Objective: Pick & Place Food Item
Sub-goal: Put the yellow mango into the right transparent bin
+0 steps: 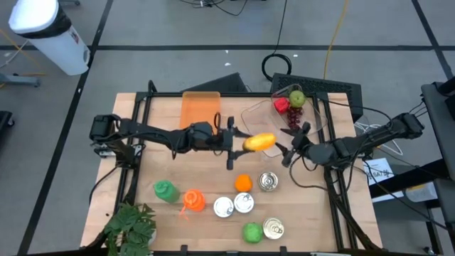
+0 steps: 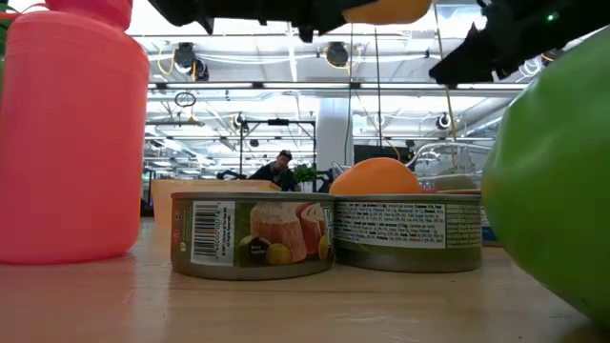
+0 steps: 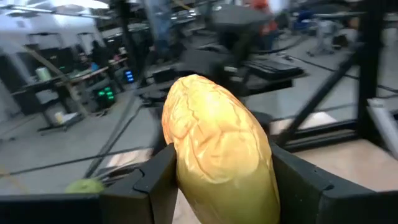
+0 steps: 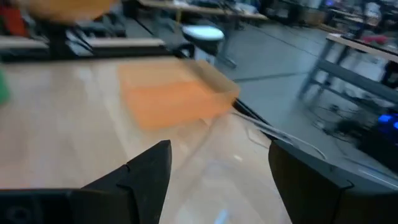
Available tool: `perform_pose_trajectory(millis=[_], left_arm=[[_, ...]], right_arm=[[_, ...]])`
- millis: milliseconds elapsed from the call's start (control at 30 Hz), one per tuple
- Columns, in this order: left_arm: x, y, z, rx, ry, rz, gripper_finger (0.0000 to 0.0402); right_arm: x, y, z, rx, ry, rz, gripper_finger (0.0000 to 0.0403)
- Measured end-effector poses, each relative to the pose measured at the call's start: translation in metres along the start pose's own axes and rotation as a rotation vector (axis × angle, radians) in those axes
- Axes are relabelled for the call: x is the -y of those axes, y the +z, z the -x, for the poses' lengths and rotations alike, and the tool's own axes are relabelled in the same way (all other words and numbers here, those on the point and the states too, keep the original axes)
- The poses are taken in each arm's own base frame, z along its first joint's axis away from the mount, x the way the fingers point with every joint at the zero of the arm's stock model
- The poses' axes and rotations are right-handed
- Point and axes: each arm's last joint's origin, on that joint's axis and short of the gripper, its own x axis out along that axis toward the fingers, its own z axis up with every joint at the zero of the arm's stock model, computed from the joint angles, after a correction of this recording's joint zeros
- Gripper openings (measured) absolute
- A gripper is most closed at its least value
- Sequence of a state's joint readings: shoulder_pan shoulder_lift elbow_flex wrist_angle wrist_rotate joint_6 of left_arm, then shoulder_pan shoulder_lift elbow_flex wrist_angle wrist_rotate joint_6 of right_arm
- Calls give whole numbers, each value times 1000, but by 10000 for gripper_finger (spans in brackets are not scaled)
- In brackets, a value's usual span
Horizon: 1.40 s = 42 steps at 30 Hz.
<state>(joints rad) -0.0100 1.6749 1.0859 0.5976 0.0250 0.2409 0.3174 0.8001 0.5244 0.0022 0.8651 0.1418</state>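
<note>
From above, my left claw [image 1: 238, 142] is pinching the yellow mango [image 1: 259, 141] over the middle of the bench [image 1: 142, 114], nearer its far edge, while my right claw [image 1: 290, 148] is waiting just beside it, fingers spread. Past my left wrist, the mango [image 3: 217, 149] is sitting clamped between both fingers [image 3: 155, 180]; past my right wrist, the spread fingers [image 4: 143, 168] are gripping nothing.

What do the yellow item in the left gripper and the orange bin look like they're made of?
Yellow item: probably moulded plastic or rubber toy food, going by its waxy sheen and veined, wrinkled skin. It sits clamped in the left gripper.
Orange bin: likely translucent plastic, with a smooth, even tint and thin walls.
</note>
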Motion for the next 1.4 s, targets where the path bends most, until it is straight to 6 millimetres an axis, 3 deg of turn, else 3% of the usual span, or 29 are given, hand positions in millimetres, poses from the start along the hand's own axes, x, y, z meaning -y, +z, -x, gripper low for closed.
perform_pose_trajectory(millis=[267,400,667,1033,1200,1400], left_arm=[[15,2,0,-6,-43,-31,207],[18,3,0,-6,-52,-26,207],[22,3,0,-13,-44,-27,207],[29,2,0,-32,-61,-15,213],[31,2,0,-40,-66,-14,209],[30,0,1,-55,-65,-7,224]], right_arm=[[1,-3,8,288,354,-129,309],[1,-14,10,392,430,-178,332],[-6,-6,3,445,506,-283,345],[-24,2,-21,446,630,-352,345],[-30,3,-31,422,615,-343,318],[-32,6,-33,418,616,-346,237]])
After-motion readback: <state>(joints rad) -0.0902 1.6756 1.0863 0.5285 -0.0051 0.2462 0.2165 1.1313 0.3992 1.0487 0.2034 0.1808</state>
